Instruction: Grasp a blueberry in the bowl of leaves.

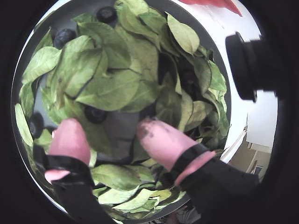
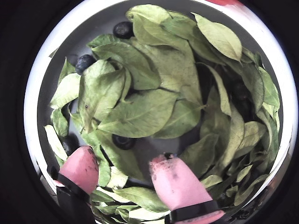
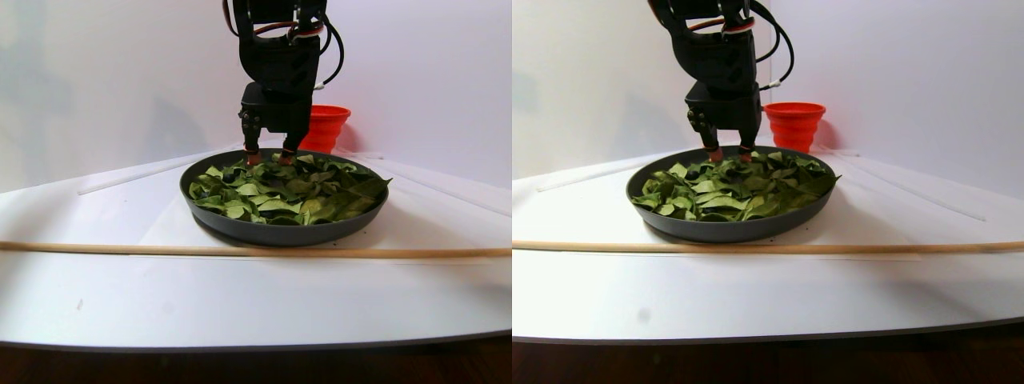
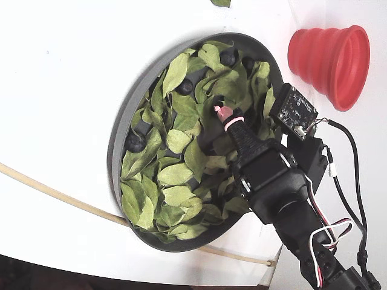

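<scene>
Fingers (image 2: 122,170) spread apart, dipped low into bowl (image 4: 118,130). Blueberry (image 2: 123,141) sits at twelve o'clock, just past tips, half under leaves (image 2: 140,112). Part-open gap likely so berry fits between.

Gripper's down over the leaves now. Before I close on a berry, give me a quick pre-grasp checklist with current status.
1. Gripper open: ok, pink fingertips apart.
2. Blueberry in sight: ok, part-hidden by leaves, just beyond the gap.
3. Berry between the fingertips: not ok, it lies ahead of them.
4. Fingertips low enough: ok, at leaf level in the stereo pair view.
5. Bowl rim clear of fingers: ok.
6. Red cup out of the way: ok.
</scene>
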{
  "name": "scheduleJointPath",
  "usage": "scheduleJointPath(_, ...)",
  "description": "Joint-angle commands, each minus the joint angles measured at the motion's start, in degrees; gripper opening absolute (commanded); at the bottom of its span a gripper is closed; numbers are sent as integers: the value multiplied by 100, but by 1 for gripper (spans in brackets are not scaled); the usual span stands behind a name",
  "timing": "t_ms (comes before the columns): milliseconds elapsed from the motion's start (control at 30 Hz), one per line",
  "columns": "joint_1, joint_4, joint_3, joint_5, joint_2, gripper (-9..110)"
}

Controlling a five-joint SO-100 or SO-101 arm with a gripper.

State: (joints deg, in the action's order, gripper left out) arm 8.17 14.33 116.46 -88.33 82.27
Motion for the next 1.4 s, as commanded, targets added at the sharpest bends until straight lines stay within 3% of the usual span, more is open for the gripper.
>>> scheduleJointPath(0, -26, -26, -26, 79, 686, 21)
scheduleJointPath(1367, -105, 220, -809, 457, -483, 20)
